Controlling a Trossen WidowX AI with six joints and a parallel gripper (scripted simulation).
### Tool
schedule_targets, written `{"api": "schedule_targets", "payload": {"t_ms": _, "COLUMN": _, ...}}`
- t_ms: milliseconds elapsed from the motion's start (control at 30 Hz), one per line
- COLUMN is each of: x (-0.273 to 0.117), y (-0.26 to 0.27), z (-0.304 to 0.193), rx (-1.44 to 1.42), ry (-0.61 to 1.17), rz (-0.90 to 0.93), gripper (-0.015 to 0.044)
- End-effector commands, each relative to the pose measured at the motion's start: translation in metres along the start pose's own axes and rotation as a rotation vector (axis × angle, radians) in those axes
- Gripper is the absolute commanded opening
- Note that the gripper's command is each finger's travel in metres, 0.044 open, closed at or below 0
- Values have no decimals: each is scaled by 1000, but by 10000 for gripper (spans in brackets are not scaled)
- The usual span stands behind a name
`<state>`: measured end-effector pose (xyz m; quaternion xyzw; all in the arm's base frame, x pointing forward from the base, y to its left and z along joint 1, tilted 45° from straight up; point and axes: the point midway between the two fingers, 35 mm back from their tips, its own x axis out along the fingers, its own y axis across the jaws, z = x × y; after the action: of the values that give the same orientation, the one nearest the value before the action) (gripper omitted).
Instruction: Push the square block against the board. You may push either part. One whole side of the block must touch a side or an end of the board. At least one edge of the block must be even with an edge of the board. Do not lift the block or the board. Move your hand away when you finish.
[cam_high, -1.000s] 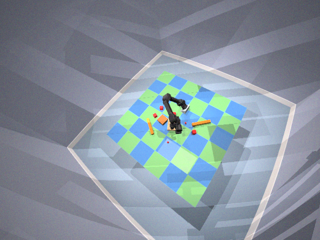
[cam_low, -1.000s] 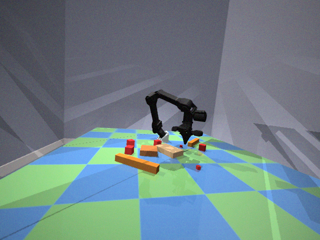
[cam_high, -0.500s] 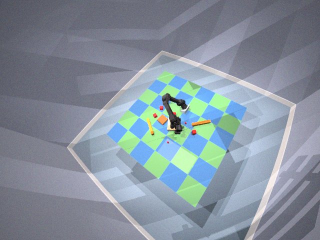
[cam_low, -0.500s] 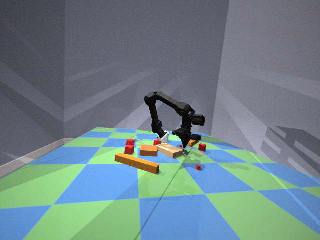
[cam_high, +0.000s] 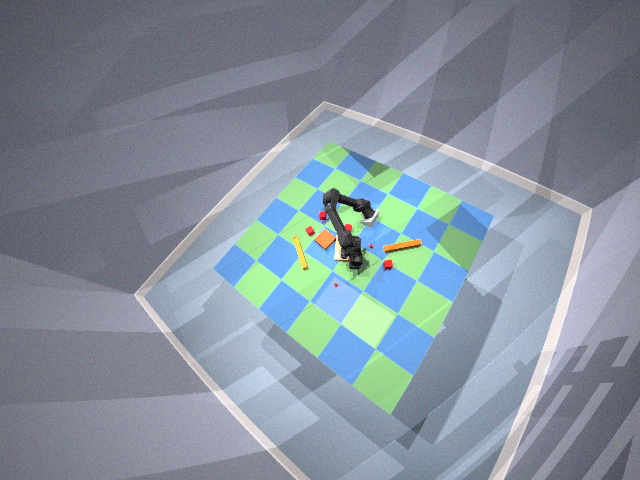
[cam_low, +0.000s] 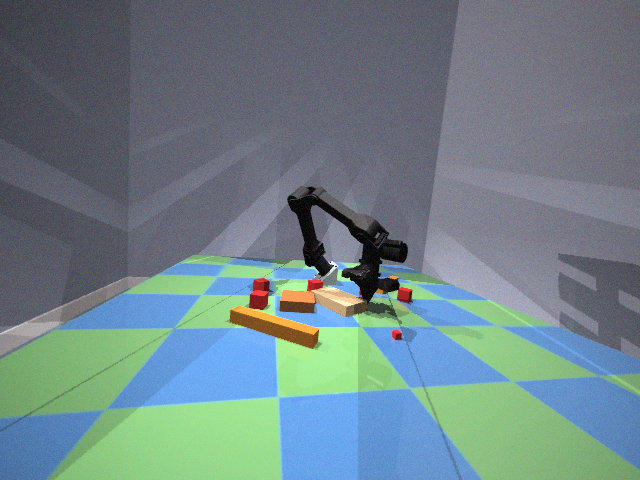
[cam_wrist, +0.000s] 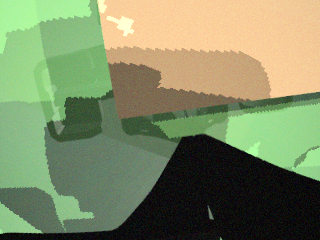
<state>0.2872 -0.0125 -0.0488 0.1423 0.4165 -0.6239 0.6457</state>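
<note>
The square block (cam_high: 325, 239) (cam_low: 297, 301) is orange-brown and lies flat. The board (cam_high: 338, 252) (cam_low: 334, 299) (cam_wrist: 210, 30) is pale tan and lies flat beside it, partly under the arm in the top view. One corner of the block is at or very near the board's long side. Their sides stand at an angle, with a wedge opening between them; whether they touch is unclear. My gripper (cam_low: 368, 299) (cam_wrist: 193, 146) is shut and empty. Its tips are low, close beside the board's end away from the block; contact is unclear.
A yellow-orange bar (cam_high: 300, 252) (cam_low: 273, 326) lies beyond the block. Another bar (cam_high: 402, 245) lies on the arm's other side. Red cubes (cam_high: 310, 230) (cam_high: 322, 215) (cam_high: 348, 227) stand near the block and board; another red cube (cam_high: 388, 264) and a tiny one (cam_high: 336, 284) (cam_low: 396, 334) lie farther off.
</note>
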Motion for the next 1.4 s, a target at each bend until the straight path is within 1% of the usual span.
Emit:
{"api": "schedule_targets", "payload": {"t_ms": 0, "x": 0, "y": 0, "z": 4, "rx": -4, "ry": -4, "rz": 2, "gripper": 0}}
{"api": "schedule_targets", "payload": {"t_ms": 1367, "x": 0, "y": 2, "z": 37, "rx": -5, "ry": -3, "rz": 4, "gripper": 0}}
